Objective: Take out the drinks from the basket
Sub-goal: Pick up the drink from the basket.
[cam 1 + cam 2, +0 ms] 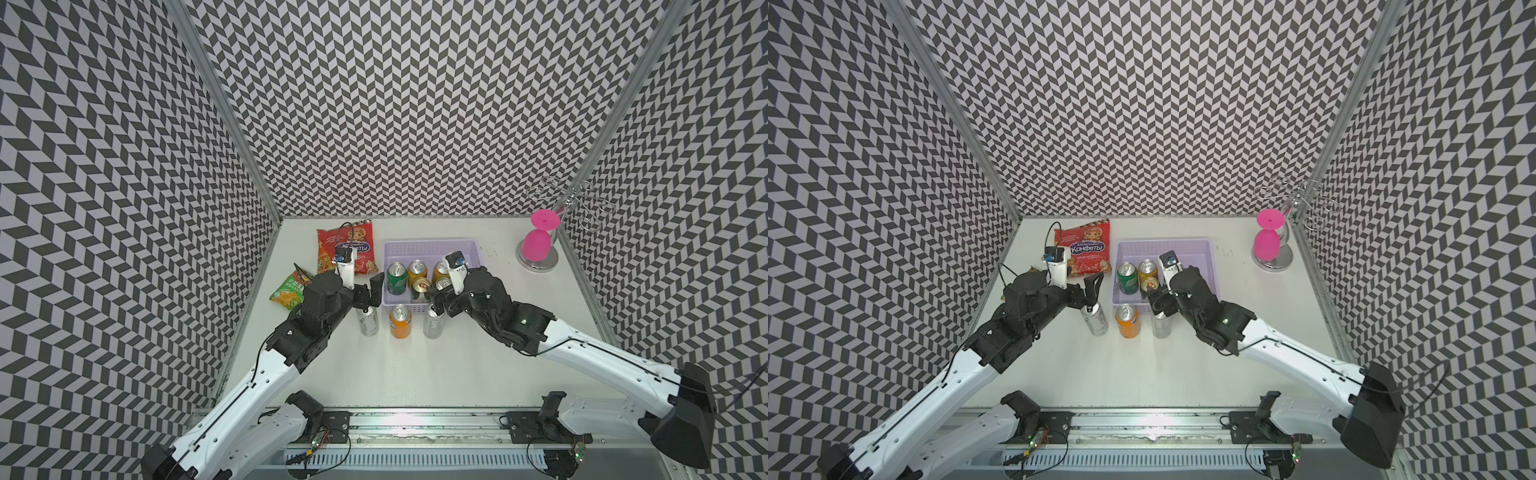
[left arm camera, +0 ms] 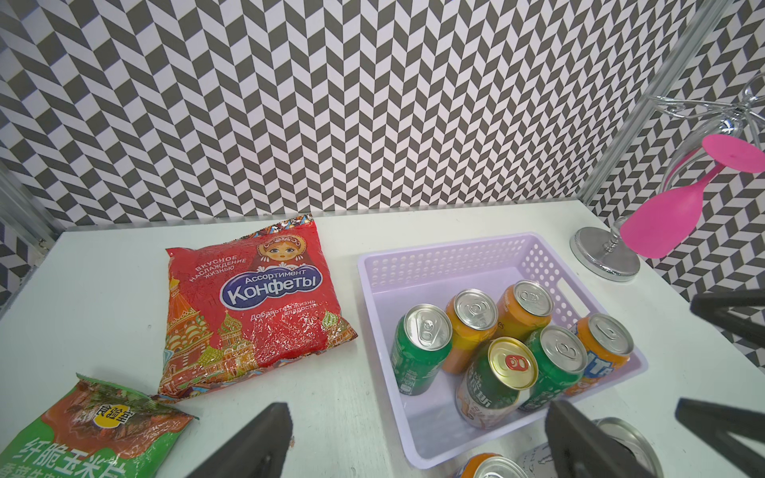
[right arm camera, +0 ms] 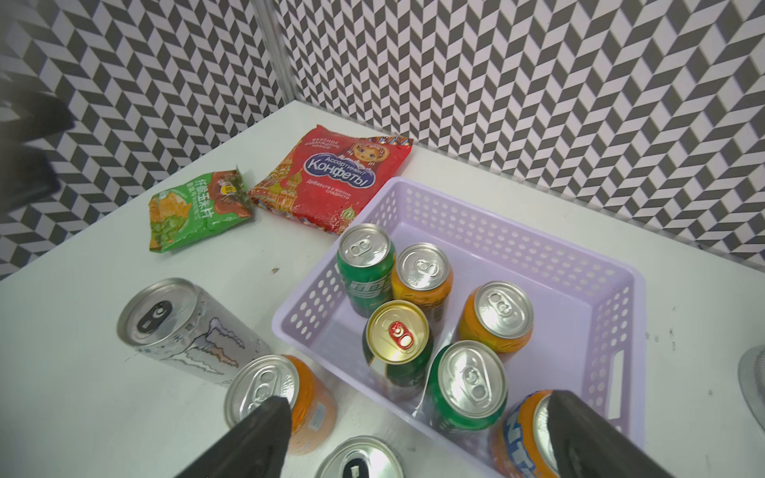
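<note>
Currently in lavender basket (image 1: 430, 248): six drink cans, upright, bunched toward its near side: two green cans (image 3: 364, 265), three orange cans (image 3: 422, 275), one gold-topped dark green can (image 3: 397, 337).
Out on white table (image 1: 457, 374): three cans in a row just outside the basket's near wall: silver Monster can (image 1: 368, 323), lone orange can (image 1: 400, 321), slim silver can (image 1: 433, 324).
Left gripper (image 1: 369, 296): jaws wide apart, nothing held; high above the silver Monster can's top.
Right gripper (image 3: 414, 401): jaws wide apart, nothing held; slim silver can stands below, clear of both fingers in the right wrist view.
Left side of table: red candy bag (image 1: 347, 249) and green snack bag (image 1: 289, 289), beside each other.
Far right corner: pink goblet (image 1: 536, 245), upturned on a chrome stand (image 1: 536, 264).
</note>
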`<state>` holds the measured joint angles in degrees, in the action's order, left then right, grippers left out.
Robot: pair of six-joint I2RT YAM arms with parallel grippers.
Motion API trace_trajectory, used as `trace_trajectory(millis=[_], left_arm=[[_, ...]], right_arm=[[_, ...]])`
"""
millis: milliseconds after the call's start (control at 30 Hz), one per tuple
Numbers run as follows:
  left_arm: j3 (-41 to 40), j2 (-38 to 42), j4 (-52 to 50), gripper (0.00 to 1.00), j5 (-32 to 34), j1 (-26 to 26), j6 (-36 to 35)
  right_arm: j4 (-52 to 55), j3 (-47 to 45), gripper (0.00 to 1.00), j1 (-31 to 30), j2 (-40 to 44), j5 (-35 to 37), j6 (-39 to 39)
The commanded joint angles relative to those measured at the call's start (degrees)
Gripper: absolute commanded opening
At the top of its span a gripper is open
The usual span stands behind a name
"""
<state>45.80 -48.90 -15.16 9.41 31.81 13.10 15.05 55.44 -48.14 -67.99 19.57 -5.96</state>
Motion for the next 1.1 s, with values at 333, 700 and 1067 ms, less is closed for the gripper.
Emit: trace_trajectory(millis=[333,700,1067], left_arm=[[0.6,0.1,-0.7,0.99,0.2,-0.3,-0.3],[0.6,0.0,-0.7,0.99,-0.3,-0.4,-0.2],[0.5,0.1,-0.8,0.99,-0.4,-0.3,-0.2]], right_arm=[[6.9,0.1,1.00,18.6,-1.1,-10.5,0.8],[7.3,-0.4,1.00,22.0,-9.1,-16.3,0.9],[7.2,0.1,0.94,23.2,-15.6,-17.6,0.5]])
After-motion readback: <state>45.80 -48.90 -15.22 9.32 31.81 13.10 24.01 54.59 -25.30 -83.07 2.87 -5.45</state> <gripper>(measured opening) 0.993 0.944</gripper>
